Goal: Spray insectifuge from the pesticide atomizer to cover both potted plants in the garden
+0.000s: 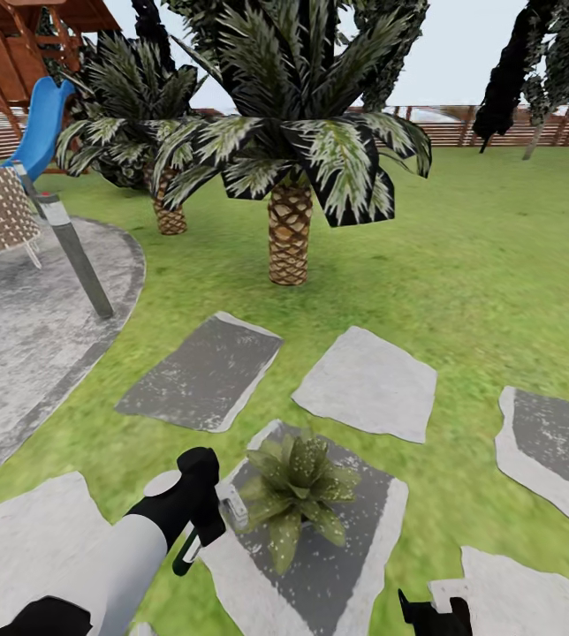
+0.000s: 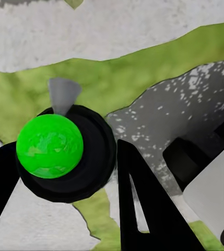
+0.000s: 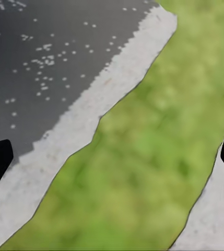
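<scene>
One plant (image 1: 298,495) sits just beside the atomizer (image 1: 223,512) clenched in the left fingers (image 1: 198,521), right fingers (image 3: 112,157) released; poor aim could leave leaves uncovered.

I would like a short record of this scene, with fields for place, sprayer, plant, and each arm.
place: lawn with grey stepping stones, a paved patio and a wooden fence
sprayer: pesticide atomizer held in the left gripper, beside the plant
plant: one potted plant on a dark stepping stone
left arm: jaws shut around the atomizer
right arm: right gripper open, above grass and stone edge
background: two palms, a blue slide
</scene>
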